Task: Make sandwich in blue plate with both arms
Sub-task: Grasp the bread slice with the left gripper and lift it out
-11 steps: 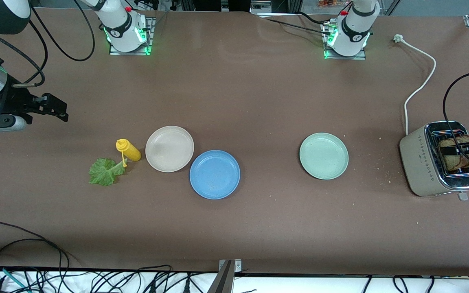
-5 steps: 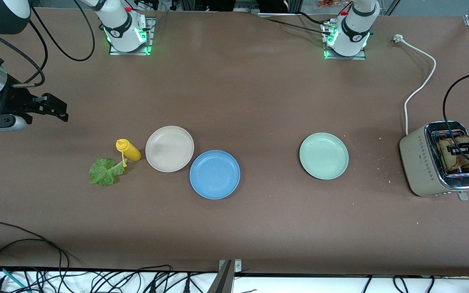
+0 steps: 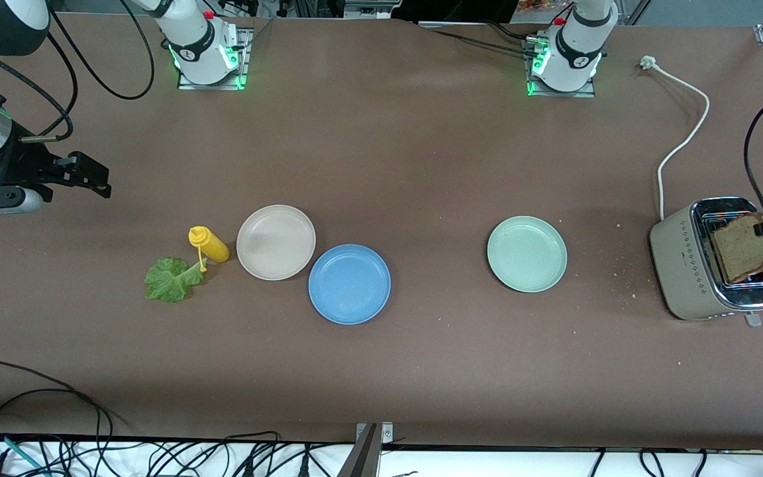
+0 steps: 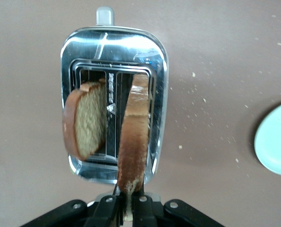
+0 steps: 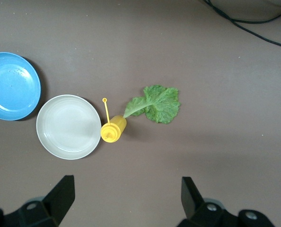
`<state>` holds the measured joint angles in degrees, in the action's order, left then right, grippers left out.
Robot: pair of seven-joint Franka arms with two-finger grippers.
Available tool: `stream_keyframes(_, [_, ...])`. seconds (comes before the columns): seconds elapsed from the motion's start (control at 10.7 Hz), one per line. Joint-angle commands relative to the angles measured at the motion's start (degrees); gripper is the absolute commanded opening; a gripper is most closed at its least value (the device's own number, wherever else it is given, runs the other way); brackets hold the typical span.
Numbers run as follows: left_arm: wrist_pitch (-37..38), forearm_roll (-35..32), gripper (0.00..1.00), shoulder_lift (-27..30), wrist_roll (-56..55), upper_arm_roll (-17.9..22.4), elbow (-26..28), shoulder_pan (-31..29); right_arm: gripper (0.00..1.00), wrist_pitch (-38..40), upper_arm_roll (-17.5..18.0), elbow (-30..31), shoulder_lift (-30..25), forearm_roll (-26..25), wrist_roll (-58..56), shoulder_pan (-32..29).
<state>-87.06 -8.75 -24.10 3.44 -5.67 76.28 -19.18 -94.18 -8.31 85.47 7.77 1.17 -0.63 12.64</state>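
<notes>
The worktop (image 3: 421,165) under me is a brown mat. At my left arm's end stands the toaster (image 3: 689,265), directly below my left end effector (image 4: 125,204). That end effector is clamped narrow on the top edge of one bread slice (image 4: 133,137), which hangs lifted over the toaster's slots. A second slice (image 4: 85,120) sits tilted in the other slot, just beside the one I hold. A white cord (image 3: 683,132) runs from the toaster toward my left base.

The green plate (image 3: 526,254) lies on the worktop, well apart from my left end effector and toward the middle.

The blue plate (image 3: 349,284) lies near the middle of the worktop, bare, well apart from both end effectors. The beige plate (image 3: 275,242) touches its rim, toward my right arm's end.

My right end effector (image 5: 126,198) hangs spread wide and holding nothing, up over the right arm's end of the worktop; that arm waits. In its wrist view the lettuce (image 5: 157,104) and the yellow bottle (image 5: 113,129) lie below it, the leaf's stem touching the bottle, the bottle just beside the beige plate.
</notes>
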Motion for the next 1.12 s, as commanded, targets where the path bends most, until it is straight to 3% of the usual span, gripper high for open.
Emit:
stream_keyframes(0.0, [8.81, 1.36, 0.0, 3.53, -0.7, -5.73, -3.32, 0.02, 1.0, 0.4, -0.13, -0.65, -0.21, 0.85, -0.51, -0.07])
stream_keyframes(0.19, [10.68, 8.11, 0.0, 4.23, -12.33, -8.99, -4.21, 0.19, 1.0, 0.4, -0.13, -0.65, -0.21, 0.85, -0.51, -0.07])
stream_keyframes(0.47, [8.59, 14.71, 0.0, 2.84, -32.64, -18.65, -4.21, 1.67, 1.0, 0.4, -0.22, -0.65, -0.21, 0.85, -0.51, -0.07])
stream_keyframes(0.75, [-4.66, 21.13, 0.0, -0.59, -50.49, -19.64, -3.77, 10.53, 1.0, 0.4, -0.22, -0.65, -0.21, 0.85, -0.51, -0.07])
stream_keyframes(1.03, [-17.4, 24.66, 0.0, -6.03, -60.63, -19.64, -3.77, 19.15, 1.0, 0.4, -0.39, -0.65, -0.21, 0.85, -0.51, -0.25])
